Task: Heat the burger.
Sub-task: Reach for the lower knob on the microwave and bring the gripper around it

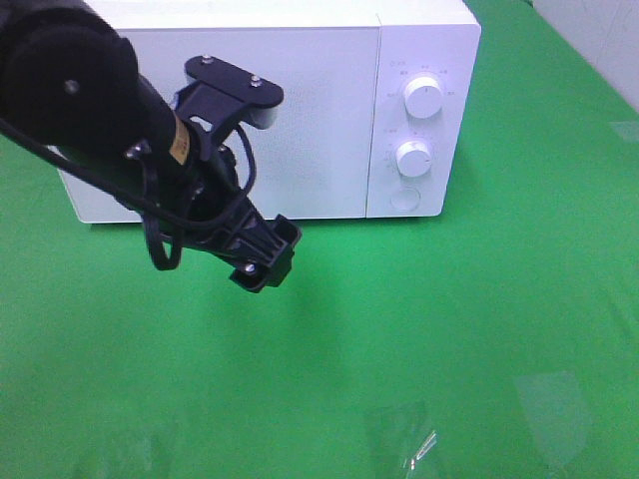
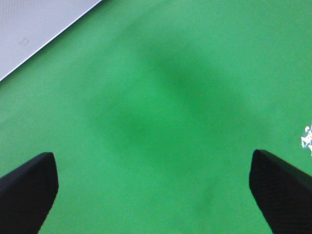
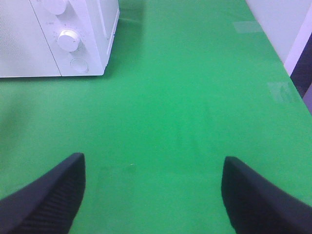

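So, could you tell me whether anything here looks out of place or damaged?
Nothing looks spilled or damaged: the microwave stands square, door shut. The only oddity is that no burger shows in any view.

A green cloth (image 1: 479, 329) covers the tabletop. A white microwave (image 1: 329, 110) stands at twelve o'clock; pale wall (image 1: 609, 30) shows at two o'clock.

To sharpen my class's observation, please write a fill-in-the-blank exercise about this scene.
1. The door of the white microwave is ____.
2. Its panel has ____ knobs, one above the other.
3. The cloth covering the table is ____.
4. The left gripper is ____ and holds nothing.

Missing words: closed; two; green; open.
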`<state>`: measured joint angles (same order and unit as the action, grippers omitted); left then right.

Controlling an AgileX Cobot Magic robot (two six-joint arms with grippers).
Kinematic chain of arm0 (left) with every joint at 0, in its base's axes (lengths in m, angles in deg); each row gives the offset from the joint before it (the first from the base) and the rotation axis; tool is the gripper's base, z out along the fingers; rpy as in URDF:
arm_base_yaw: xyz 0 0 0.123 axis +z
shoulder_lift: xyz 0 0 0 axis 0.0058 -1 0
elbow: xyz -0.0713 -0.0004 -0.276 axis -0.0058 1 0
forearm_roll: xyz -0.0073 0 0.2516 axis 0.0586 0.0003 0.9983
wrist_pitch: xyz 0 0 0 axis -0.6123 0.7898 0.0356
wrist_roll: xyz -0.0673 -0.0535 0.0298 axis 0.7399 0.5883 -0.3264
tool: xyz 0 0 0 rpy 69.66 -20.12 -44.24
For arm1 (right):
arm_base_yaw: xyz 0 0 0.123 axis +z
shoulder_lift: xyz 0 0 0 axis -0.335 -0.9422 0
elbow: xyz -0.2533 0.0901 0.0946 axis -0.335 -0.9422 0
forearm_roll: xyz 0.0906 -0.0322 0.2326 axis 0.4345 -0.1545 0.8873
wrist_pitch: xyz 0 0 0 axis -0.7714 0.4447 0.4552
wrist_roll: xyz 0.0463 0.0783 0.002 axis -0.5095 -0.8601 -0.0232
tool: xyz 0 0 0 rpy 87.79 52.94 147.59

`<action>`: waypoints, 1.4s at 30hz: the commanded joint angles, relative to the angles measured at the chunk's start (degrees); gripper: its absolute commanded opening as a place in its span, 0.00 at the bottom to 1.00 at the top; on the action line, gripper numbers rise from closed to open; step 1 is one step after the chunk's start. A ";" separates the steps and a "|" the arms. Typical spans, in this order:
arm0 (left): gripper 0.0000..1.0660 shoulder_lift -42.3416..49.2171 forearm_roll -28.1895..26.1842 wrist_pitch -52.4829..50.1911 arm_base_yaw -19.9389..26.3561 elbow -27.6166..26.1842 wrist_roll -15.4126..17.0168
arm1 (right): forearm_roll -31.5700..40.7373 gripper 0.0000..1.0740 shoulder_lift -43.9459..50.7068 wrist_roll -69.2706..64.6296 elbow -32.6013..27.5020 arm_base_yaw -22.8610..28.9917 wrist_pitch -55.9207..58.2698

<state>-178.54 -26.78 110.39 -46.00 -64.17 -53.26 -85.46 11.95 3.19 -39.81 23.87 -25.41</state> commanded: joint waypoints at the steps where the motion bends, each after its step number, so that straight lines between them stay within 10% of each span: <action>1: 0.96 5.27 -0.69 7.73 2.98 -0.40 -0.29 | -0.17 0.71 1.26 0.17 -0.11 -0.23 -0.80; 18: 0.96 22.46 -12.83 24.64 31.57 -0.17 -16.04 | -0.17 0.71 1.26 0.17 -0.11 -0.23 -0.80; 24: 0.96 31.68 -15.18 24.01 42.69 8.08 -18.28 | -0.17 0.71 1.26 0.17 -0.11 -0.23 -0.80; 42: 0.96 57.07 -14.55 22.98 43.72 28.07 -18.28 | -0.17 0.71 1.26 0.17 -0.11 -0.23 -0.80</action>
<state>-122.44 -41.22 134.11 -2.34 -36.50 -71.20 -85.46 11.95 3.19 -39.81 23.87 -25.41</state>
